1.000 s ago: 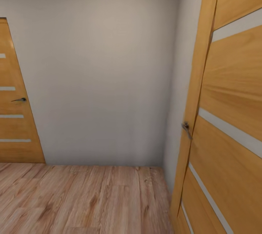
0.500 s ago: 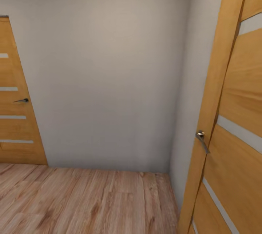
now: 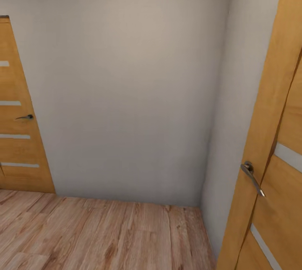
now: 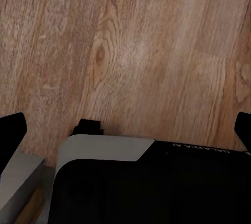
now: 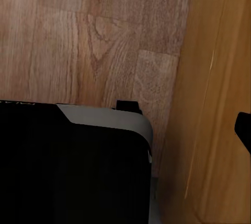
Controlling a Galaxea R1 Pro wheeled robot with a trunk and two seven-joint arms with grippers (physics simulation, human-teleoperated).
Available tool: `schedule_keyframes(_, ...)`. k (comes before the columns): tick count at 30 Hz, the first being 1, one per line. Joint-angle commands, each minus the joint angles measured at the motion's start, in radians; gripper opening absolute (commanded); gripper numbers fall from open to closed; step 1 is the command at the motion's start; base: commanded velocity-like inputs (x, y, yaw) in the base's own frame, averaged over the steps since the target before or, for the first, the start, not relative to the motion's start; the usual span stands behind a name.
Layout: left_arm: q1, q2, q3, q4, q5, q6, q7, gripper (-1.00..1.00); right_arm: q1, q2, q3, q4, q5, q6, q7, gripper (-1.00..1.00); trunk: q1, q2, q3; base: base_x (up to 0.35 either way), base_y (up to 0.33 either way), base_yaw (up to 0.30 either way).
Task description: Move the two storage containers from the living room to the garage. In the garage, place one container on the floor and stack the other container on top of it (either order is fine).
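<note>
Wall (image 3: 126, 94), pale and blank, faces the head camera, with a wooden door (image 3: 16, 127) at left and another (image 3: 272, 169) close at right; plank floor (image 3: 105, 236) below. Judging by this, hauling remains unfinished, no container or garage here. Wrist cameras add the robot's dark base (image 4: 151, 187). Left hand (image 4: 125, 130) spread wide, empty; right hand's opening I cannot tell.

Lettering: one short line of small pale print on the black top panel of the robot base (image 4: 157, 187), seen in the left wrist view; upside down and mirrored, ending in what looks like "AI", the rest too small and blurred to read. Nothing else legible: no labels, brands, numbers or signs.
</note>
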Motion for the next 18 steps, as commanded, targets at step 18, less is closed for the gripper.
schedule_keyframes(18, -0.001, 0.0, -0.009, 0.001, 0.008, -0.003, 0.003, 1.0, -0.001, 0.001, 0.006, 0.003, 0.001, -0.006, -0.007, 1.0, 0.001, -0.001, -0.001, 0.224, 0.0, 0.058)
